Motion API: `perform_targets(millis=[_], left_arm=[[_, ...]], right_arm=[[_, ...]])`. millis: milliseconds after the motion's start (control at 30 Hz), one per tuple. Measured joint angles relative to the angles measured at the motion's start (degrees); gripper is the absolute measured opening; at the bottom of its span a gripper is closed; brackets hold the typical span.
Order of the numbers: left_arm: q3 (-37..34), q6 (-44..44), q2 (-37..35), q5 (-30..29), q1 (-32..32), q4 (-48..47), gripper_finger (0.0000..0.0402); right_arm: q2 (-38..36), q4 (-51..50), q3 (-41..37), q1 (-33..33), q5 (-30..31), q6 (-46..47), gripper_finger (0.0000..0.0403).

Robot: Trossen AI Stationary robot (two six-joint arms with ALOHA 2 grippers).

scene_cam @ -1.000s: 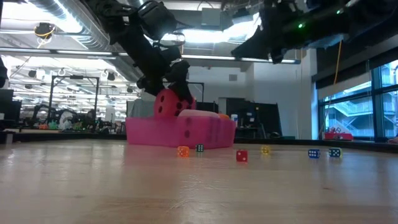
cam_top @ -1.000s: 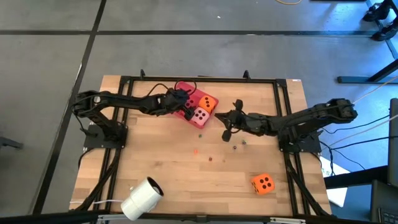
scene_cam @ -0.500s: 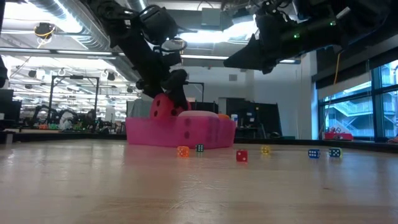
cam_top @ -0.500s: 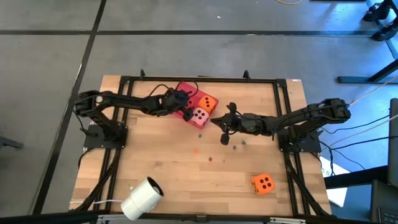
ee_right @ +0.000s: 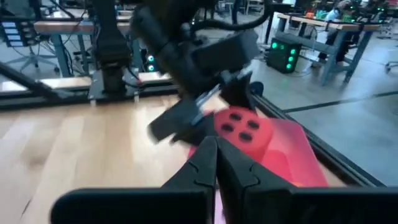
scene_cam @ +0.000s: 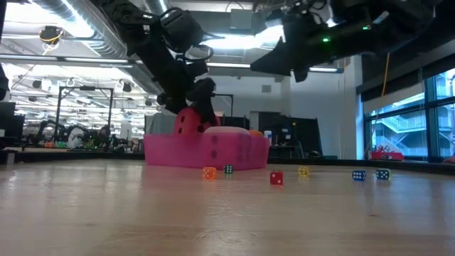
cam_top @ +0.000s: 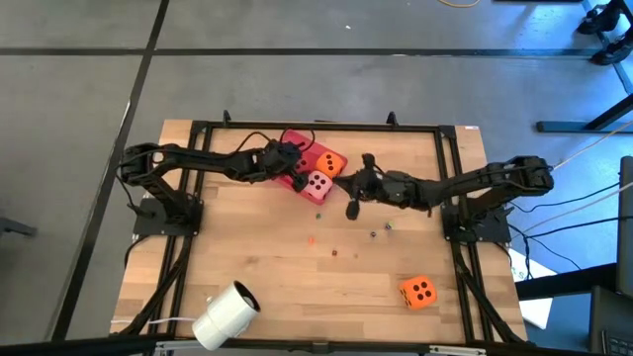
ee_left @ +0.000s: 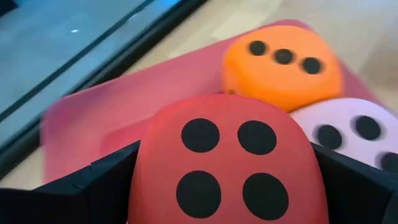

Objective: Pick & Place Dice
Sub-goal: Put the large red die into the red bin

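Observation:
A red die point(ee_left: 224, 162) with four dark pips sits between the fingers of my left gripper point(cam_top: 290, 170) over the flat red tray point(cam_top: 295, 138) at the table's far middle. An orange die point(cam_top: 331, 162) and a pink die point(cam_top: 318, 184) lie side by side on the tray's right part. A second orange die point(cam_top: 418, 291) lies on the bare wood near the front right corner. My right gripper point(cam_top: 353, 198) hangs shut and holding nothing, just right of the tray, pointing at it. My left gripper is open around the red die, one finger on each side. The fingers slant down at it from the table's left. In the low view the die's top point(scene_cam: 186, 122) shows above the tray's wall; whether its underside rests on the tray is hidden.
Several tiny coloured dice point(cam_top: 334, 251) lie scattered on the wood in front of the tray. A white roll point(cam_top: 226, 314) lies at the near left edge. A black frame point(cam_top: 316, 126) runs along the table's edges.
My right gripper has swung toward the table's left and a little toward the far edge, closer to the tray, staying above the table.

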Motion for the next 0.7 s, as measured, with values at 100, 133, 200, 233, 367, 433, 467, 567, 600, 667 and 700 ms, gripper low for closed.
perform_targets(millis=[100, 133, 200, 233, 367, 433, 467, 567, 600, 667, 700], left_arm=[[0.0, 0.0, 0.0, 0.2, -0.67, 0.09, 0.04], [0.0, -0.04, 0.0, -0.35, -0.73, 0.06, 0.04], [0.0, -1.16, 0.0, -0.7, -0.73, 0.12, 0.04], [0.0, -1.69, 0.0, -0.73, -0.71, 0.28, 0.04], [0.0, -1.51, 0.0, -0.69, -0.71, 0.32, 0.04], [0.0, -1.49, 0.0, -0.7, -0.71, 0.31, 0.04], [0.0, -1.49, 0.0, -0.7, -0.71, 0.28, 0.04], [0.0, -1.43, 0.0, -0.72, -0.71, 0.38, 0.04], [0.0, -1.2, 0.0, -0.73, -0.71, 0.47, 0.04], [0.0, -0.37, 0.0, -0.75, -0.71, 0.49, 0.04], [0.0, 0.1, 0.0, -0.74, -0.71, 0.65, 0.04]], right_arm=[[3.8, -0.24, 3.7, -2.46, -4.28, -2.68, 0.0006], [5.49, -0.31, 5.41, -3.18, -5.7, -3.27, 0.0006], [8.57, -1.81, 9.01, -4.52, -6.99, -4.28, 0.0005], [10.15, -3.14, 11.0, -5.25, -7.02, -4.52, 0.0003], [15.64, -12.29, 18.87, -8.9, -8.19, -4.49, 0.0003], [17.82, -17.67, 22.59, -10.44, -10.03, -4.46, 0.0002], [18.64, -19.98, 23.89, -11.09, -10.79, -4.45, 0.0002], [20.83, -21.63, 26.02, -12.6, -13.82, -4.75, 0.0001], [21.21, -21.62, 26.16, -13.15, -15.32, -5.36, 0.0001], [21.99, -21.24, 26.56, -14.14, -18.86, -6.24, 0.0001], [22.39, -21.0, 26.59, -14.69, -20.55, -6.22, 0.0001]])
